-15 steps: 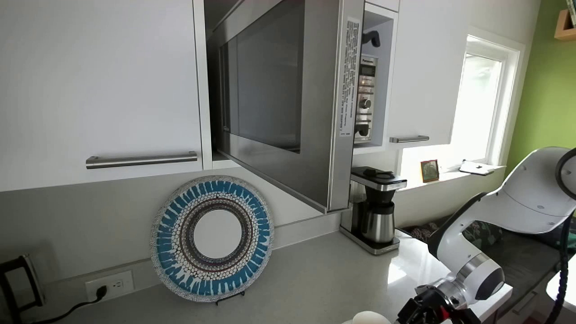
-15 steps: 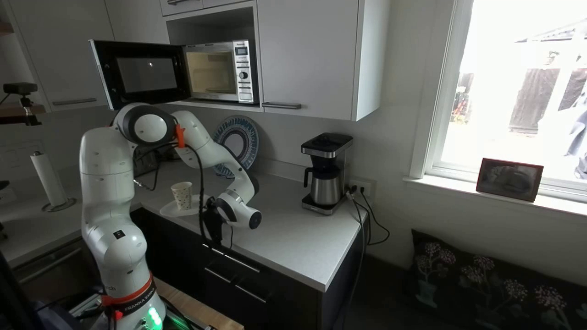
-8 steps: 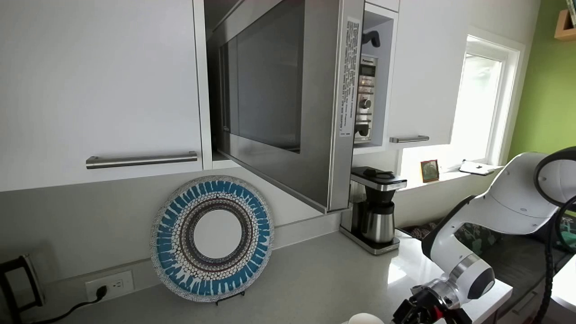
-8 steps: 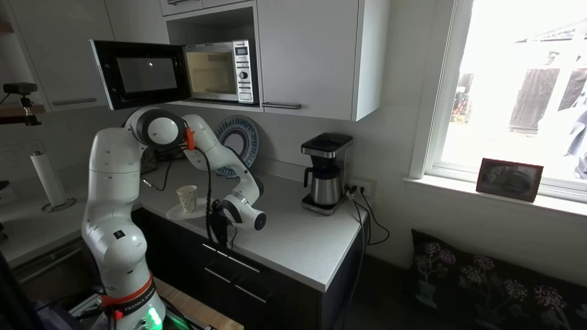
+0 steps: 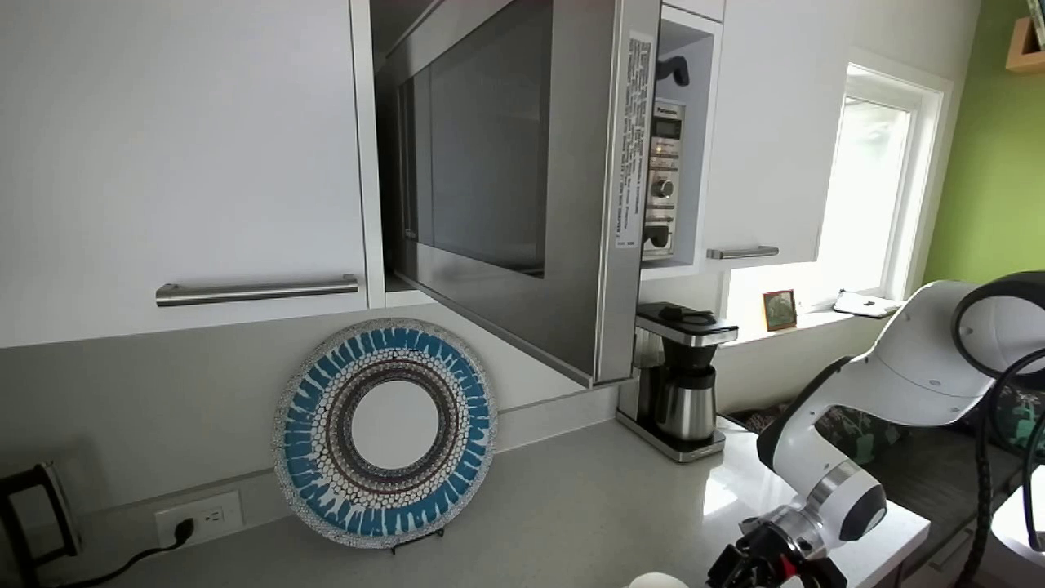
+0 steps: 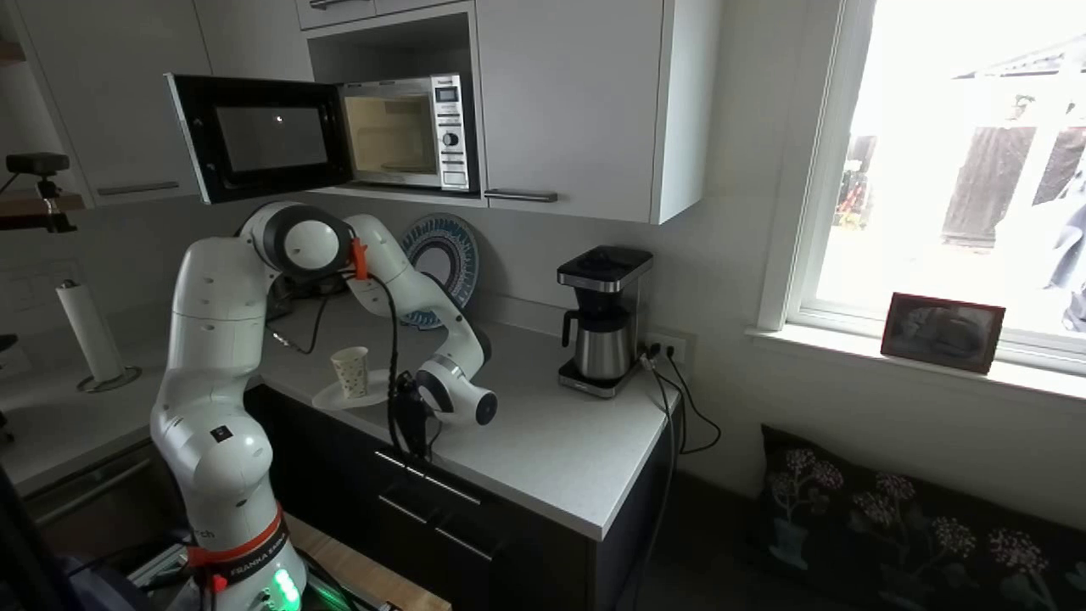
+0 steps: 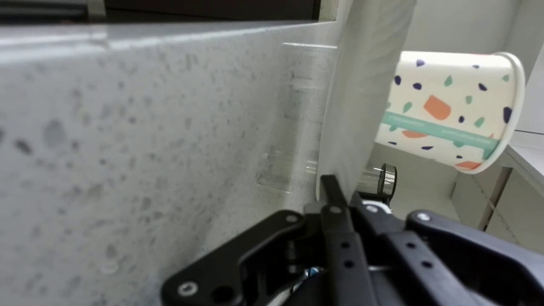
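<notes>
My gripper (image 7: 343, 197) is shut on the rim of a white plate (image 7: 369, 72), one finger on each side of it. A paper cup (image 7: 452, 110) with coloured specks and a green band stands on the plate. In an exterior view the plate (image 6: 327, 400) and cup (image 6: 350, 372) are at the counter's front edge, left of the gripper; the fingertips are hidden there. In an exterior view the cup (image 5: 657, 581) barely shows at the bottom beside the gripper. The plate is close over the speckled counter (image 7: 148, 170); I cannot tell whether it touches.
A microwave (image 6: 394, 136) is above the counter, its door (image 6: 263, 136) swung wide open. A coffee maker (image 6: 602, 344) stands right of the arm. A decorative plate (image 6: 462, 263) leans at the back wall. A paper towel holder (image 6: 89, 331) is at the left. Dark drawers lie below the counter edge.
The arm, plate and cup have moved together: rightward in the exterior view showing the whole arm, and slightly left and down in the exterior view showing the microwave door's outside. The hold looks unchanged.
</notes>
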Robot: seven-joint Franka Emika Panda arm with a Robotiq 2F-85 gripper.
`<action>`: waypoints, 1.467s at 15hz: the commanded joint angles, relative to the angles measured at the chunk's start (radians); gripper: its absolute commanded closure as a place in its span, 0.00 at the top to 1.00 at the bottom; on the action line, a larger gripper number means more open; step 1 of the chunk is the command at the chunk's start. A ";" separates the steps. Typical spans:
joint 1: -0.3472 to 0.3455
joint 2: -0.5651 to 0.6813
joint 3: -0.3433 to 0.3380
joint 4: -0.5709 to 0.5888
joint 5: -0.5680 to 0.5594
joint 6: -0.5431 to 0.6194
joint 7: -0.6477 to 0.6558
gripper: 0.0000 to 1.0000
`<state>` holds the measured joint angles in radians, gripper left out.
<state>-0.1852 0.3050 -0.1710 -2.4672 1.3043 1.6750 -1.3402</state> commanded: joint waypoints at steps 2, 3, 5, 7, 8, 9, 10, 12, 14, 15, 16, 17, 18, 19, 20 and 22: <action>0.019 0.027 -0.003 0.022 -0.017 0.044 -0.014 0.00; 0.019 0.028 -0.003 0.023 -0.017 0.044 -0.013 0.00; 0.020 0.030 -0.002 0.025 -0.016 0.047 -0.010 0.00; 0.024 0.030 0.001 0.026 -0.011 0.055 -0.005 0.00; 0.028 0.028 0.002 0.026 -0.008 0.062 -0.002 0.00; 0.030 0.027 0.003 0.027 -0.008 0.069 0.003 0.00; 0.033 0.028 0.004 0.028 -0.009 0.075 0.009 0.00; 0.037 0.028 0.005 0.030 -0.009 0.082 0.016 0.00; 0.038 0.029 0.006 0.032 -0.009 0.085 0.018 0.00; 0.040 0.030 0.006 0.032 -0.009 0.088 0.020 0.00; 0.041 0.030 0.007 0.033 -0.009 0.091 0.021 0.00; 0.043 0.030 0.008 0.034 -0.009 0.093 0.023 0.00; 0.044 0.028 0.008 0.034 -0.010 0.097 0.025 0.00; 0.046 0.027 0.009 0.034 -0.010 0.100 0.028 0.00; 0.047 0.027 0.009 0.035 -0.011 0.103 0.031 0.00; 0.049 0.027 0.010 0.036 -0.011 0.107 0.038 0.00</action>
<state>-0.1589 0.3021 -0.1697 -2.4615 1.2978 1.7207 -1.2975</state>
